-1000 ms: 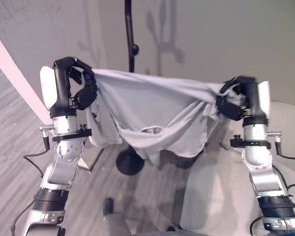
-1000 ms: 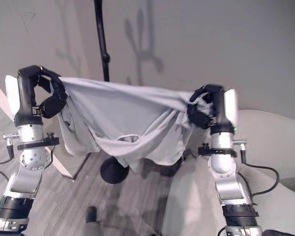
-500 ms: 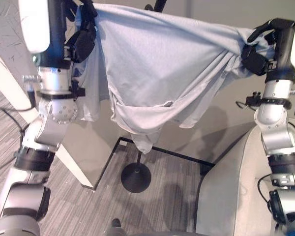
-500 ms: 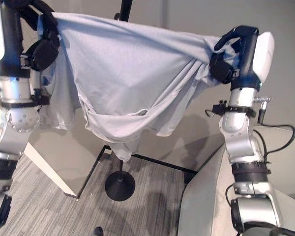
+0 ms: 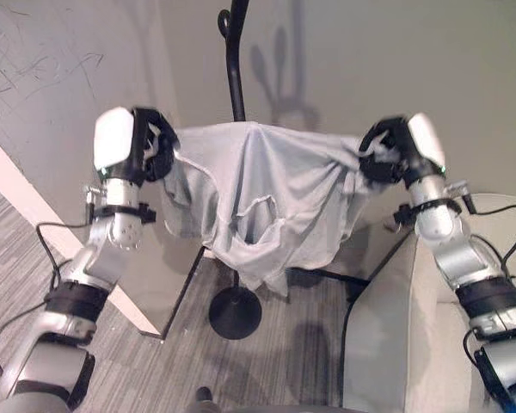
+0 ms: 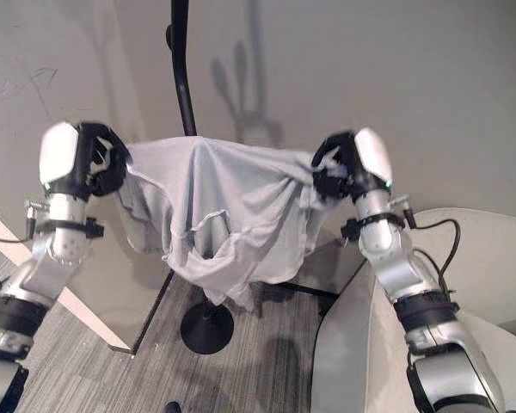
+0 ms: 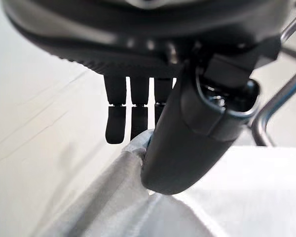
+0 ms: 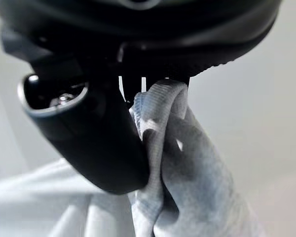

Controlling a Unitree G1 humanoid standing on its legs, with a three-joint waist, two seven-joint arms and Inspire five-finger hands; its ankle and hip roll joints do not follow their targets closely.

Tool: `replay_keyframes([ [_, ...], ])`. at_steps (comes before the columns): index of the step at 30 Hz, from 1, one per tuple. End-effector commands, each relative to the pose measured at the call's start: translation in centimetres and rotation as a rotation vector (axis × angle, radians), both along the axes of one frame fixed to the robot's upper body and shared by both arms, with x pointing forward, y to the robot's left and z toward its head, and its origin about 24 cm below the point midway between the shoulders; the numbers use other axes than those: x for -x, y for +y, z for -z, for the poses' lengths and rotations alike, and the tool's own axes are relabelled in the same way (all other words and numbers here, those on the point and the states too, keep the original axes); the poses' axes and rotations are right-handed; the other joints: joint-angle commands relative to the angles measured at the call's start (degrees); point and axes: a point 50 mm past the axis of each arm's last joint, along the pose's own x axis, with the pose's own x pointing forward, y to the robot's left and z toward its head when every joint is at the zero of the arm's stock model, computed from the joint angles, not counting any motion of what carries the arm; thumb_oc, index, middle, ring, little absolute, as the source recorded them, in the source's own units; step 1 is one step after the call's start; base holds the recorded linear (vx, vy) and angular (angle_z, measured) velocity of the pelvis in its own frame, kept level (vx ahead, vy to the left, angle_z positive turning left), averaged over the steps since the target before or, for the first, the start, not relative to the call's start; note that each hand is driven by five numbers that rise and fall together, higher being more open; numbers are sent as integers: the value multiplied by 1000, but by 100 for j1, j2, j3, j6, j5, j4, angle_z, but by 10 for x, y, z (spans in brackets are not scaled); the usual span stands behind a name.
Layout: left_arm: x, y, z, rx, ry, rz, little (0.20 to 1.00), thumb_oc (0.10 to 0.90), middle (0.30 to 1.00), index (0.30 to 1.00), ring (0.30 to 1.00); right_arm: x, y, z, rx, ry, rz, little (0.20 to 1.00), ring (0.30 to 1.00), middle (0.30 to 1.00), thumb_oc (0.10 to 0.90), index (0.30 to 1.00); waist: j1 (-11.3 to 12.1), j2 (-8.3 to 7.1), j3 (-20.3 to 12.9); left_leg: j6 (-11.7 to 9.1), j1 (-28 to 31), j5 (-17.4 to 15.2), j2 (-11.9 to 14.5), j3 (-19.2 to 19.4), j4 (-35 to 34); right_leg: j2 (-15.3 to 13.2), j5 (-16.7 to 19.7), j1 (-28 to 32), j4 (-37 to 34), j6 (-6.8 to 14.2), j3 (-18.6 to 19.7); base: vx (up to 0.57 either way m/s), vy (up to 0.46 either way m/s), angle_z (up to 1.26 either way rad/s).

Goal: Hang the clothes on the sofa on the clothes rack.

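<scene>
Grey garment, two robot hands

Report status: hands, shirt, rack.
Left hand and right hand both shut on the shirt. Shirt spread between them, its middle draped against the rack pole. Nothing in the way.

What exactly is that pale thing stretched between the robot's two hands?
Before the plain grey wall stands a black metal clothes rack on a round base. Draped over its pole hangs a light grey cotton T-shirt, pinched at each end by the left hand and right hand; it is the only cloth there.
</scene>
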Motion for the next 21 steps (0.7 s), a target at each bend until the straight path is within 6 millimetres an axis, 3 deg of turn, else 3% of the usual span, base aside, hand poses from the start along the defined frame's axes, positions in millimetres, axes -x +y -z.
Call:
replay_keyframes([
  [1,4,32,-35,107,-158,-119,300,400,300,300,300,0,-11,-38,-50,-158,19,300,300,300,400,300,200,-33,-502,151,183,-826,-6,-190,165,54,25,-547,653,-58,8,-14,-38,-5],
  [5,15,13,0,316,-89,-29,300,400,300,300,300,9,5,-9,-144,-101,-32,300,300,300,400,300,227,-29,-487,135,180,-825,19,-170,189,73,-12,-446,488,-85,-78,-9,-37,-6],
  [6,16,9,7,365,-70,-9,596,598,596,596,596,10,9,-4,-168,-90,-45,300,300,300,400,300,224,-30,-493,132,169,-817,28,-169,187,81,-10,-439,447,-92,-90,-6,-49,-2],
  [7,17,-2,21,498,-41,25,811,740,811,811,811,12,17,4,-214,-74,-61,356,356,356,438,356,225,-23,-469,123,190,-834,38,-167,184,88,-61,-407,433,-97,-97,0,0,0],
  [8,18,-1,21,500,-39,27,900,800,900,900,900,12,17,5,-214,-73,-60,439,439,439,493,439,226,-22,-479,128,173,-810,37,-167,186,91,-34,-414,414,-107,-101,-23,-40,-2],
  [9,21,-22,39,770,19,147,900,800,900,900,900,16,29,18,-290,-44,-86,900,900,900,800,900,206,7,-465,120,164,-785,62,-156,191,122,-66,-379,341,-133,-124,-25,-34,-2],
  [10,24,-29,45,881,42,194,900,800,900,900,900,17,35,21,-326,-34,-104,900,900,900,800,900,201,21,-455,111,171,-790,74,-154,189,141,-102,-358,323,-136,-129,-48,-61,-3],
  [11,27,-40,55,1098,86,274,900,800,900,900,900,20,45,27,-427,-24,-132,900,900,900,800,900,170,57,-433,100,125,-729,99,-154,187,179,-106,-345,226,-165,-130,-33,-40,-1],
  [15,34,-44,59,1154,138,328,900,800,900,900,900,28,51,27,-471,-23,-170,900,900,900,800,900,155,98,-451,61,102,-679,135,-146,161,234,-131,-297,74,-188,-139,-15,-30,0],
  [21,42,-20,54,1126,106,250,900,800,900,900,900,40,36,14,-521,-82,-164,900,900,900,800,900,151,170,-504,-4,110,-624,184,-141,111,297,-175,-198,-146,-233,-125,1,-14,-1],
])
